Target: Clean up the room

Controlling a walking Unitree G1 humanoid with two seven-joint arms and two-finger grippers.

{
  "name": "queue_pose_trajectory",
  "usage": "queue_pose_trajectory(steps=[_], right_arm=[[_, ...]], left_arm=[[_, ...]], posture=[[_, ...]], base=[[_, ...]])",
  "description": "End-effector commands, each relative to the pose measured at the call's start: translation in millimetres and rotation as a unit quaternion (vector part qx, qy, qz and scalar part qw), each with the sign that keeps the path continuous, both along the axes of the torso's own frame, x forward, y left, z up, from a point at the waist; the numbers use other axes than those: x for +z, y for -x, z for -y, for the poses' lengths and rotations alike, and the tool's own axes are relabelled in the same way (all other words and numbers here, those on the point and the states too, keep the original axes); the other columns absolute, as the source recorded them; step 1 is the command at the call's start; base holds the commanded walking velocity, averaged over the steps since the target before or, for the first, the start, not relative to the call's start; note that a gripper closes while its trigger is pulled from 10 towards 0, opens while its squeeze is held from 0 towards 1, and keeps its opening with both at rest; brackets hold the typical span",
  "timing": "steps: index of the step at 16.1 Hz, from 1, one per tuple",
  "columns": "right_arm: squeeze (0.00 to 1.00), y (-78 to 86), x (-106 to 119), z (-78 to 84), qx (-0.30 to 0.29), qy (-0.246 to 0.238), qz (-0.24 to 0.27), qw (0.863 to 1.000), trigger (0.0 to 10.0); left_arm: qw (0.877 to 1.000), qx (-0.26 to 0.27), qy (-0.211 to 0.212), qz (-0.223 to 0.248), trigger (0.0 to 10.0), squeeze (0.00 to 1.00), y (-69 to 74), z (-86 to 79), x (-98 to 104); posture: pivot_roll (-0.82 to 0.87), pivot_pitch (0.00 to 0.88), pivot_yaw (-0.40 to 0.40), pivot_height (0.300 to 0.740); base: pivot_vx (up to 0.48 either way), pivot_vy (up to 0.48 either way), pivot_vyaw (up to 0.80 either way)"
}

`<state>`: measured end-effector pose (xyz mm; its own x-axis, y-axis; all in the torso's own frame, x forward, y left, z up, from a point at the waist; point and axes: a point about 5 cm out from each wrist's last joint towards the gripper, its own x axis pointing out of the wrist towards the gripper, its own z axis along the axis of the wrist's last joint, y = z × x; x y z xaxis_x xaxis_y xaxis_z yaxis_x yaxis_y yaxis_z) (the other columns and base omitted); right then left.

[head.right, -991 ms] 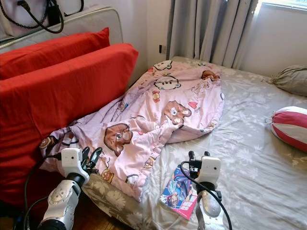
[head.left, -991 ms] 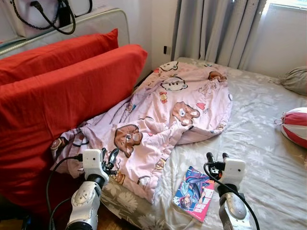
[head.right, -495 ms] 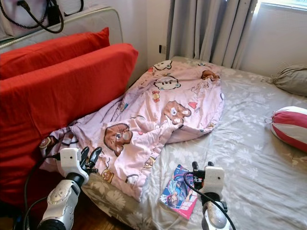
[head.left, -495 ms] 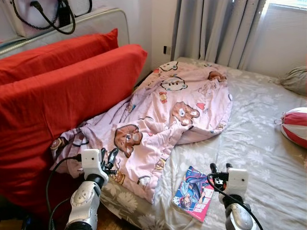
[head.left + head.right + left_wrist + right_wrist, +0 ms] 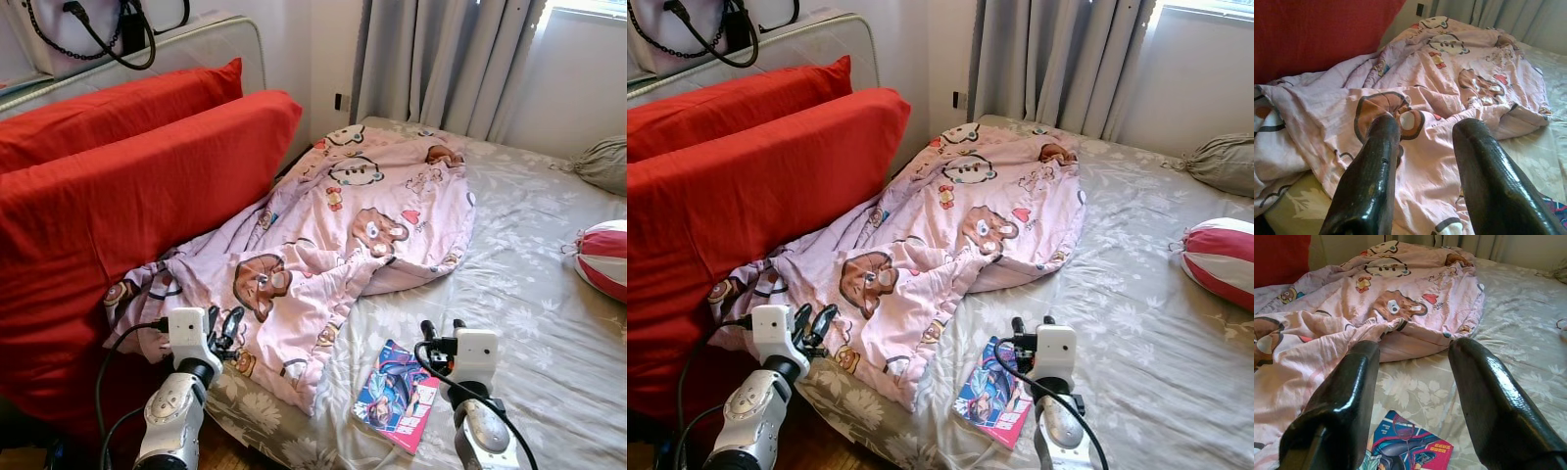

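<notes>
A pink cartoon-print blanket [image 5: 343, 235] lies crumpled across the left half of the bed [image 5: 529, 294]. A colourful comic book [image 5: 396, 395] rests on the grey floral sheet near the bed's front edge. My right gripper [image 5: 441, 327] hovers open just right of the book, high over the sheet; the book [image 5: 1410, 450] lies below its fingers. My left gripper [image 5: 224, 320] is open at the blanket's near corner, above the pink blanket [image 5: 1420, 112]. Nothing is held by either gripper.
Two big red cushions [image 5: 127, 186] lean against the wall on the left. A red-and-white striped pillow [image 5: 602, 257] and a grey cushion [image 5: 600, 162] lie at the bed's right side. Grey curtains [image 5: 441, 59] hang behind. A white bag [image 5: 69, 29] with black straps sits above the cushions.
My right gripper dipped down and right half a second ago and has come back up towards the book. The left gripper has hardly moved.
</notes>
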<state>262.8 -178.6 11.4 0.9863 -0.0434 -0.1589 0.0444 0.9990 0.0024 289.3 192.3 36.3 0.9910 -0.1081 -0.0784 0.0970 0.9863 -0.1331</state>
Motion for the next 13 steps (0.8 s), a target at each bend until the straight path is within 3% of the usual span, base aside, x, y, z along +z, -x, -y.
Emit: queue_pose_trajectory(steps=[1, 6, 7, 13], right_arm=[[0.0, 1.3, -3.0, -0.4, -0.002, -0.003, -0.011, 1.0, 10.0], [0.0, -5.0, 1.9, -0.5, 0.002, 0.003, -0.004, 1.0, 10.0], [0.0, -5.2, 2.6, -2.6, 0.017, 0.022, -0.003, 1.0, 10.0], [0.0, -2.1, -3.7, -4.8, 0.011, 0.025, -0.027, 0.999, 10.0]], left_arm=[[1.0, 0.001, 0.0, -0.004, 10.0, 0.0, -0.4, -3.4, 0.9], [1.0, 0.002, -0.002, -0.003, 10.0, 0.0, -3.0, -4.1, 3.1], [1.0, 0.002, -0.002, -0.004, 10.0, 0.0, -2.8, -3.8, 3.0], [1.0, 0.0, 0.0, -0.002, 10.0, 0.0, -4.1, -1.6, 4.6]], posture=[[0.01, 0.0, -0.025, 0.74], [0.01, 0.0, -0.023, 0.74], [0.02, 0.0, -0.023, 0.74], [0.01, 0.0, -0.02, 0.735]], base=[[0.0, 0.0, 0.0], [0.0, 0.0, 0.0], [0.0, 0.0, 0.0], [0.0, 0.0, 0.0]])
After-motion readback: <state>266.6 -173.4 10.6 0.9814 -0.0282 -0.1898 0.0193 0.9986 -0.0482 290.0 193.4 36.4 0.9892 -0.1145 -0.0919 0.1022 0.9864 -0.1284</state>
